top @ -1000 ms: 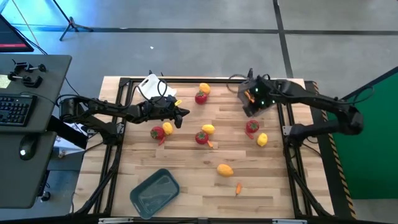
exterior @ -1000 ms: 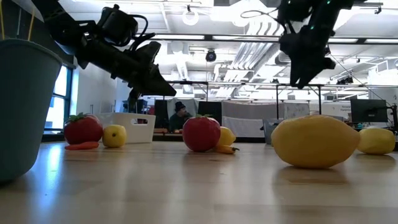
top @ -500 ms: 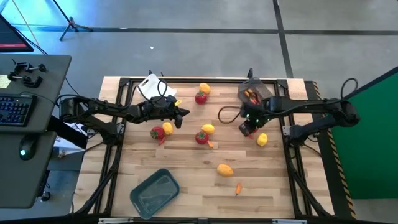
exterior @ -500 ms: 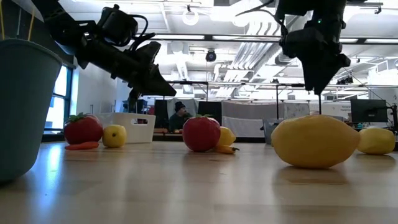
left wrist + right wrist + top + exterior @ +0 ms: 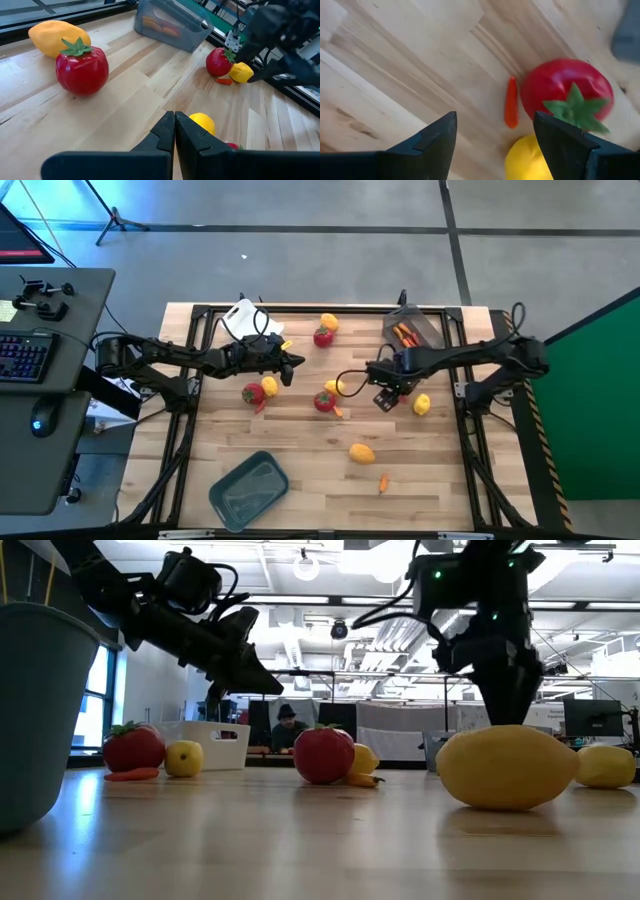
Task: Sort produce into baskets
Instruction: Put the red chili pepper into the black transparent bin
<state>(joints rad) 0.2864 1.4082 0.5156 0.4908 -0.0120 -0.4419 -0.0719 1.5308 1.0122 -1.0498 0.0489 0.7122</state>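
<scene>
My right gripper (image 5: pixel 495 132) hung spread above a thin orange-red piece (image 5: pixel 511 102) beside a red fruit (image 5: pixel 566 96) mid-bench; its wrist view showed this. My left gripper (image 5: pixel 175 131) was pressed together.

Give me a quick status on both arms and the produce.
Right gripper open, empty, above thin orange-red piece beside red fruit. Left gripper shut, empty, raised near white basket. Dark basket holds orange pieces. Nothing blocking.

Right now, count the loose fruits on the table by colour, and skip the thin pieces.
Red round fruits: 4
Yellow oval fruits: 5
Total: 9
</scene>
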